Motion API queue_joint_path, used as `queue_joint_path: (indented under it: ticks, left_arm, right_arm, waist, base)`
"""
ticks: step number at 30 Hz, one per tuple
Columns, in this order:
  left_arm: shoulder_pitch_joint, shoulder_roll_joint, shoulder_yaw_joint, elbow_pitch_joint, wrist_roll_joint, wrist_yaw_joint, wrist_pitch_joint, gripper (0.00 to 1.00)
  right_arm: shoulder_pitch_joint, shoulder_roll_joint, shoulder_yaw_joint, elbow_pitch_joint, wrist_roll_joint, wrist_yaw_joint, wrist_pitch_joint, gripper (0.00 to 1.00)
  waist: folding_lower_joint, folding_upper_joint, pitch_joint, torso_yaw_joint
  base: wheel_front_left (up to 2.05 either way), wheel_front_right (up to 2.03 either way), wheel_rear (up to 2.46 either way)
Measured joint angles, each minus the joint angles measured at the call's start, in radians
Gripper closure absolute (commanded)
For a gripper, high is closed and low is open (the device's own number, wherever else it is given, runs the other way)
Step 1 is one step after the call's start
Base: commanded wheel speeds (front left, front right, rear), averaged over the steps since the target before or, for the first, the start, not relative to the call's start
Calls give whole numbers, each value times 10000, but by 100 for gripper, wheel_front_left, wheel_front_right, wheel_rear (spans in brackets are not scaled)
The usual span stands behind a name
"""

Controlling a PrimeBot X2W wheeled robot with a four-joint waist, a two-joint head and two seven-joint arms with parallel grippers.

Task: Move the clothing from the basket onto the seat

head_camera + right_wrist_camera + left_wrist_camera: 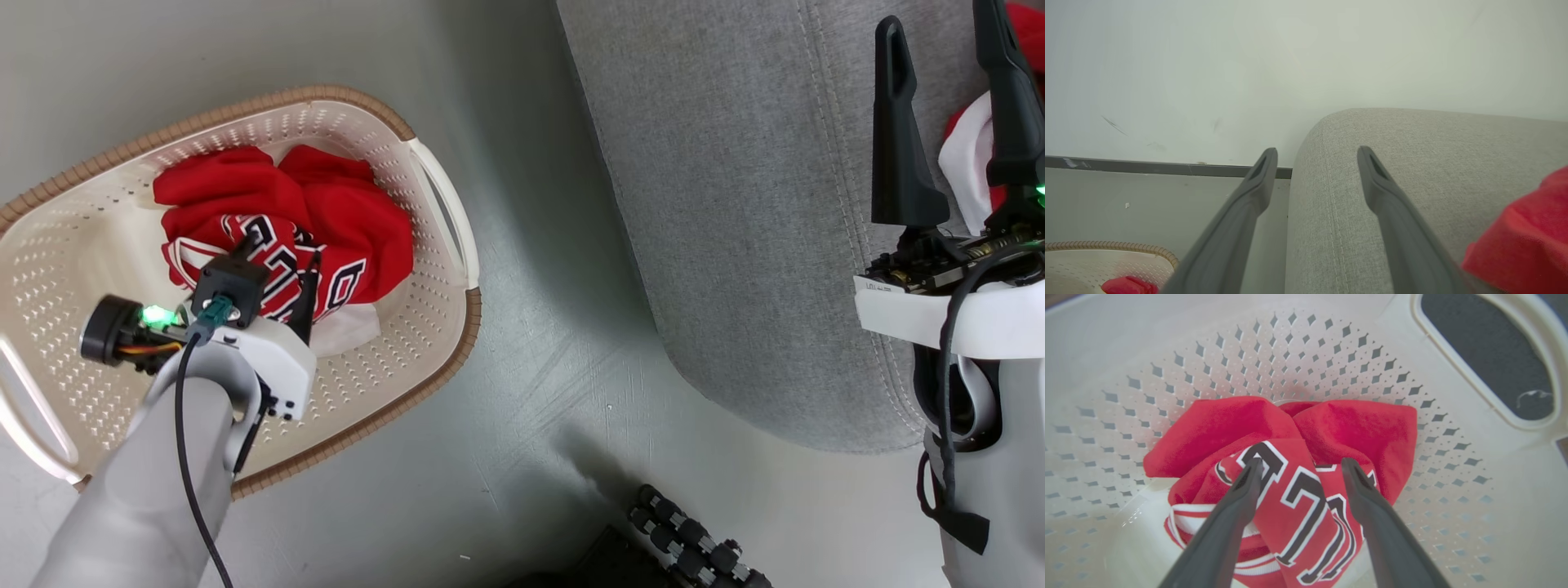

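Left wrist view: left gripper (1302,463) wide open, nothing gripped yet, one dark finger on each side of a bumpy fold of the clothing (1216,424), right by the black letters. Likely spread like that to pinch the fold once shut. Red heap bunched low in the basket (1290,347), from the middle down to 6 o'clock.

Head view: basket at 9 o'clock on the floor (531,327), seat (735,204) at 2 o'clock, a strip of floor between them. Left arm reaching down into the basket from 7 o'clock.

Over at 3 o'clock, right gripper (939,20) open too and holding nothing, fingers pointing to 12 above the seat. Just beside one finger, a red and white piece (959,163) lying on the grey cushion. Cannot tell if touching. So, at a guess, part of the job done and one heap left to carry.

Soft, floppy cloth: easy to catch only the top layer. Best to bite deep on the fold, then lift high over the brown rim.
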State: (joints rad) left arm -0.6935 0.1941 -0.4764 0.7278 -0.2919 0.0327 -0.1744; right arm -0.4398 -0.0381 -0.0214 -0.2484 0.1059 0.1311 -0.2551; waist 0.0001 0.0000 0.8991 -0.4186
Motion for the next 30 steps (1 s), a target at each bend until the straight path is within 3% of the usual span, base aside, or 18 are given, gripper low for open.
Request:
queue_joint_path:
  ticks: [15, 16, 17, 18, 30]
  left_arm:
    - [-607, 144, -207, 497, 614, 439, -219, 1]
    - [-616, 117, -211, 560, 614, 439, -219, 24]
    - [-616, 75, -222, 627, 619, 439, -219, 59]
    - [-616, -8, -261, 709, 637, 437, -221, 100]
    - [-803, -115, -403, 746, 631, 255, -403, 100]
  right_arm:
    - [-407, 0, -10, 4, 12, 0, 0, 0]
    - [-407, 0, -13, 6, 10, 0, 0, 0]
    - [-408, 0, -12, 8, 10, 0, 0, 0]
    - [-409, 0, -13, 27, 0, 0, 0, 0]
    - [-650, 0, -272, 268, -54, 0, 0, 0]
  waist:
    - [-1, 0, 380, 23]
    - [0, 0, 388, 30]
    - [0, 0, 394, 37]
    - [0, 0, 398, 50]
    - [0, 0, 190, 219]
  base:
    - [0, 0, 0]
    - [0, 0, 0]
    - [0, 0, 0]
    - [0, 0, 0]
    - [0, 0, 0]
